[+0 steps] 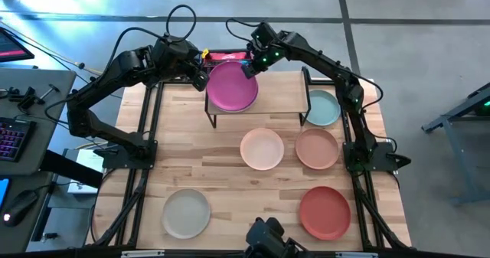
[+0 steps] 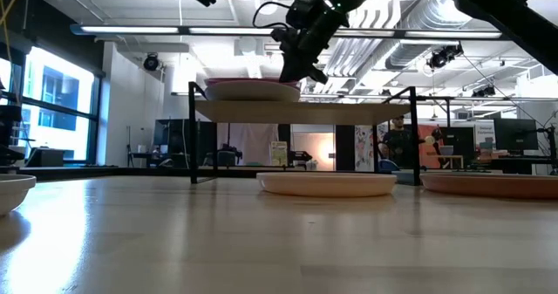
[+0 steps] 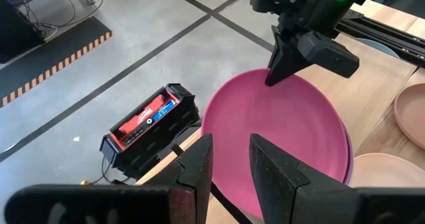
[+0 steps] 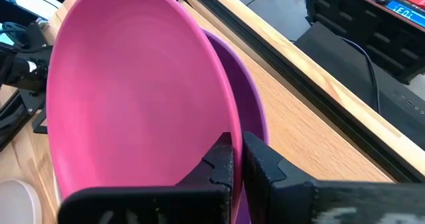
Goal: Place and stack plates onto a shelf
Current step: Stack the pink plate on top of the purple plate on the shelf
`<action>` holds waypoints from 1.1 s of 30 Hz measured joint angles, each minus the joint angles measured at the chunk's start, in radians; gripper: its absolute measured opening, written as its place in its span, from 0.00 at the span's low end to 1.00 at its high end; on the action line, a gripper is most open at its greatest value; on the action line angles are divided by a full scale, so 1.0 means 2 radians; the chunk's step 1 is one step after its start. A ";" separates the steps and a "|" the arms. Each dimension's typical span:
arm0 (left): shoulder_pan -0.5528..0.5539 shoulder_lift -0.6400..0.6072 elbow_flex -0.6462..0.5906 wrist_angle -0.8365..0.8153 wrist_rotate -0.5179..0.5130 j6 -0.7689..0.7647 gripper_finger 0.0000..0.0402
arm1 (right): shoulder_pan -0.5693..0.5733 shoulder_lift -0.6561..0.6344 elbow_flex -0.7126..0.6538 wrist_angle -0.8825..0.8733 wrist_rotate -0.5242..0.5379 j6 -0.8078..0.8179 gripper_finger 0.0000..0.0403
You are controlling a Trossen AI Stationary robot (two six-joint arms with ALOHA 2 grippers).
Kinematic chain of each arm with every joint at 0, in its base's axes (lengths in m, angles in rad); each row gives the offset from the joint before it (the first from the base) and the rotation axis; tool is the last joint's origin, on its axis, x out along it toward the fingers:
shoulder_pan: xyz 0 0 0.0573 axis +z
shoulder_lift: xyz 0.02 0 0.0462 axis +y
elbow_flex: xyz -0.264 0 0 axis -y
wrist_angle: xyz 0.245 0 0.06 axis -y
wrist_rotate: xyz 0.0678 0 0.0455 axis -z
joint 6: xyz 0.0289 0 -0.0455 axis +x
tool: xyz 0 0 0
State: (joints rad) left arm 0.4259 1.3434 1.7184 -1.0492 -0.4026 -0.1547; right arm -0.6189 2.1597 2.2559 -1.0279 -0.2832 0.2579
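Right hand [image 1: 250, 68] pinches the pink plate [image 1: 231, 87] on the shelf [image 1: 283, 97]; left hand [image 1: 200, 78] narrowly parted beside it.

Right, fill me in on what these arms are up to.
The arms are stacking plates on the shelf. The right gripper, shut on the rim of the pink plate, is setting it on a purple plate at the shelf's left end. The left gripper sits at the pink plate's other edge, its fingers apart and holding nothing. Five more plates are on the table: teal, peach, tan, grey and terracotta.
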 joint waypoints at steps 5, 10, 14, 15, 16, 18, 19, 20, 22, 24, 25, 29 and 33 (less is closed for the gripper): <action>0.000 0.000 0.000 0.000 0.000 0.000 0.22 | 0.000 0.000 0.000 0.000 0.000 -0.003 0.06; 0.000 0.000 0.000 0.000 0.000 0.000 0.22 | 0.000 0.000 0.000 0.000 0.000 -0.003 0.18; 0.000 0.000 0.000 0.000 0.000 0.000 0.22 | 0.000 0.000 0.000 0.000 -0.003 -0.002 0.23; 0.000 0.000 0.000 0.000 0.000 0.000 0.22 | 0.000 0.000 0.000 0.000 -0.004 -0.002 0.23; 0.000 0.000 0.000 0.000 0.000 0.000 0.22 | -0.001 0.000 0.000 -0.001 -0.006 -0.003 0.23; 0.000 0.000 0.000 0.000 0.000 0.000 0.22 | -0.004 -0.001 0.000 -0.007 -0.007 -0.009 0.23; 0.000 0.000 0.000 0.000 0.000 0.000 0.22 | -0.006 -0.002 0.000 -0.017 -0.007 -0.015 0.23; 0.000 0.000 0.000 0.000 0.000 -0.001 0.22 | -0.008 -0.004 0.000 -0.026 -0.008 -0.018 0.23; 0.000 0.000 0.000 0.000 0.000 -0.004 0.22 | -0.015 -0.009 0.000 -0.043 -0.008 -0.019 0.23; 0.000 0.000 0.000 0.000 0.000 -0.008 0.22 | -0.019 -0.014 0.000 -0.045 -0.008 -0.021 0.23; 0.000 0.000 0.000 0.000 -0.001 -0.008 0.22 | -0.022 -0.015 0.000 -0.044 -0.008 -0.021 0.23; 0.000 0.000 0.000 0.000 -0.002 -0.009 0.22 | -0.021 -0.016 0.000 -0.049 -0.012 -0.025 0.23; 0.000 0.000 0.000 0.000 -0.003 -0.009 0.22 | -0.013 -0.015 0.000 -0.061 -0.014 -0.030 0.23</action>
State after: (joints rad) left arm 0.4255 1.3434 1.7184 -1.0489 -0.4080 -0.1731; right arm -0.6457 2.1289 2.2562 -1.1492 -0.3113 0.1974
